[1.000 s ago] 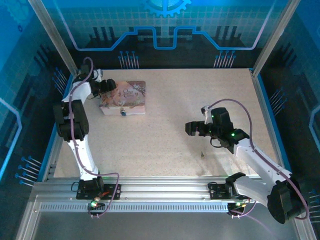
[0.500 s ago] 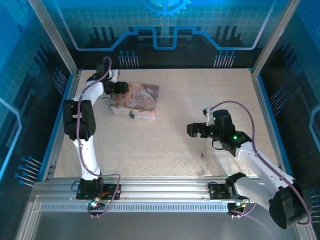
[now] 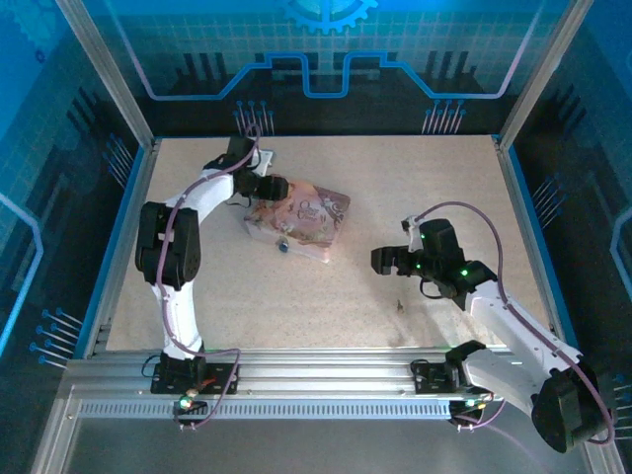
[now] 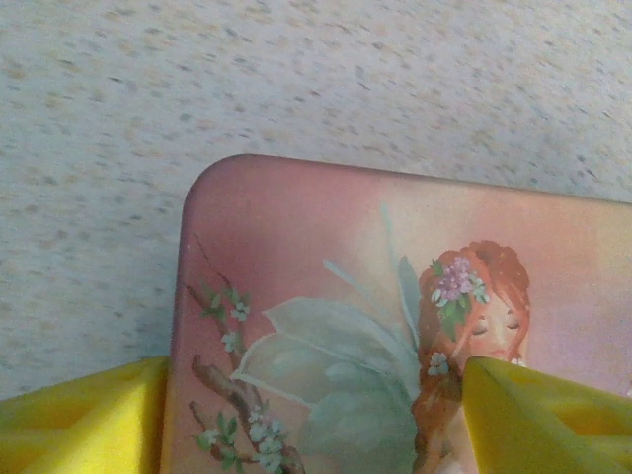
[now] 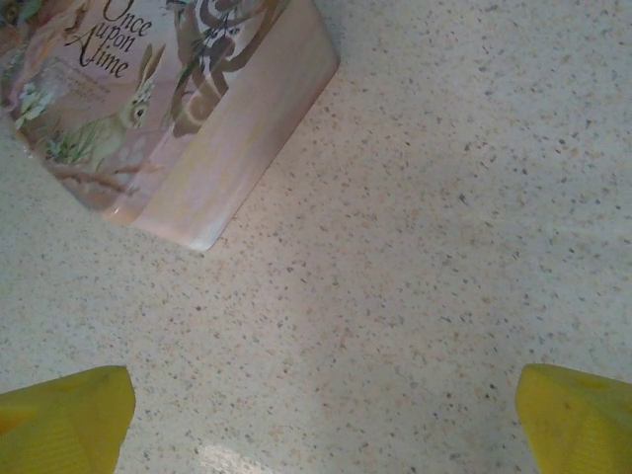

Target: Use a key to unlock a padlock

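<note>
The padlock (image 3: 282, 244), on the near side of the pink tin (image 3: 306, 212) just left of the table's (image 3: 425, 178) middle, could swing away if the left gripper (image 3: 267, 190), jaws astride the tin's corner (clamping or not, I cannot tell), tilts it; the right gripper (image 3: 380, 262) has its jaws spread wide.

The bench (image 3: 415, 188) is presenting a speckled beige surface under cool, bluish light. Blue edging strips (image 3: 523, 212) are running along its left and right sides. Aluminium posts (image 3: 107, 74) are rising from the far corners. A dark back wall (image 3: 197, 59), printed with a blue grid and circuit lines, is closing the far side, with a gear emblem (image 3: 331, 12) sitting at top centre. A slotted aluminium rail (image 3: 326, 367) is spanning the near edge.
</note>
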Robot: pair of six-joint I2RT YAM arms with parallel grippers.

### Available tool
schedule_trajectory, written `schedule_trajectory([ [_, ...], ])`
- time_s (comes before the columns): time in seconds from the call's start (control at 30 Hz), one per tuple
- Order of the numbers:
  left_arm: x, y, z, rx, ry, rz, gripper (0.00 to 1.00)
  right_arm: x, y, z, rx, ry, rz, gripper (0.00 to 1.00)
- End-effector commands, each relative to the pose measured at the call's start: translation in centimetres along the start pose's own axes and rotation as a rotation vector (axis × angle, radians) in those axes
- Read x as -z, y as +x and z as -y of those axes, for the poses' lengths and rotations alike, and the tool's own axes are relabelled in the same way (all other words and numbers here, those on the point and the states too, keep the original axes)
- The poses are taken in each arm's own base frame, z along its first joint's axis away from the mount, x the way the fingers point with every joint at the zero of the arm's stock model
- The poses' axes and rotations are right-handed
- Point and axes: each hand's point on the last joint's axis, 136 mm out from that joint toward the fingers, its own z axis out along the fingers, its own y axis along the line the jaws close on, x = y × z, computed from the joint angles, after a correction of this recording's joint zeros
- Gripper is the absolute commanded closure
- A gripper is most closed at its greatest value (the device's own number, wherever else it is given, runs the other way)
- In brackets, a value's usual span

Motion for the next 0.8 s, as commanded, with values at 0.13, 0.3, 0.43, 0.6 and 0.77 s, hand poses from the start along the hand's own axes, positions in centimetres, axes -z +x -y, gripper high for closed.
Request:
schedule_trajectory([
  [0.13, -0.8, 3.6, 2.9, 0.044, 0.015, -0.050, 0.24, 0.4, 1.5, 1.7, -0.076, 0.105, -0.059, 0.00],
  [0.3, 0.9, 2.1, 3.6, 0.068, 0.026, 0.000, 0.20, 0.8, 2.4, 2.6, -0.107, 0.159, -0.100, 0.00],
  [0.43, 4.2, -0.5, 4.3, 0.063, 0.019, 0.097, 0.15, 1.0, 3.9, 2.6, -0.106, 0.159, -0.171, 0.00],
  [0.6, 9.2, -2.5, 5.2, 0.091, 0.009, 0.227, 0.13, 0.8, 6.3, 2.8, -0.137, 0.169, -0.271, 0.08],
  [0.77, 13.3, -1.3, 8.3, 0.203, 0.131, 0.329, 0.14, -0.1, 9.1, 2.6, -0.163, 0.160, -0.370, 0.21],
])
